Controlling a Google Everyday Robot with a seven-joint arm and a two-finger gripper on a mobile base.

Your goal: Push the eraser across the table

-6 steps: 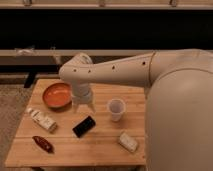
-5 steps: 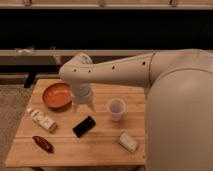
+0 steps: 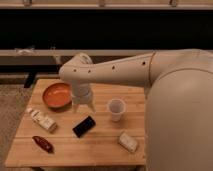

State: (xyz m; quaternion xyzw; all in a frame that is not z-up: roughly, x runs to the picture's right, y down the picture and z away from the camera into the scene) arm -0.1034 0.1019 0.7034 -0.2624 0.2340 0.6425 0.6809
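My gripper [image 3: 84, 105] hangs low over the table [image 3: 100, 149], about midway along it and nearer the far edge, between the bowl [image 3: 56, 95] and the cup [image 3: 116, 109]. It is partly open.

The eraser [image 3: 84, 126] lies flat just on the near side of the gripper, apart from it. It sits slantwise, one end toward the far right corner and the other toward the near left.

To push well, I judge I should come down almost to the planks behind the eraser's long far side. I should meet it at its middle so that it slides rather than spins.

The open lane runs toward the near edge, between the red thing [image 3: 42, 143] by the near left corner and the white block [image 3: 128, 142] toward the near right. Veering left risks the pack [image 3: 41, 120]. I should go slowly and stop short of the edge.
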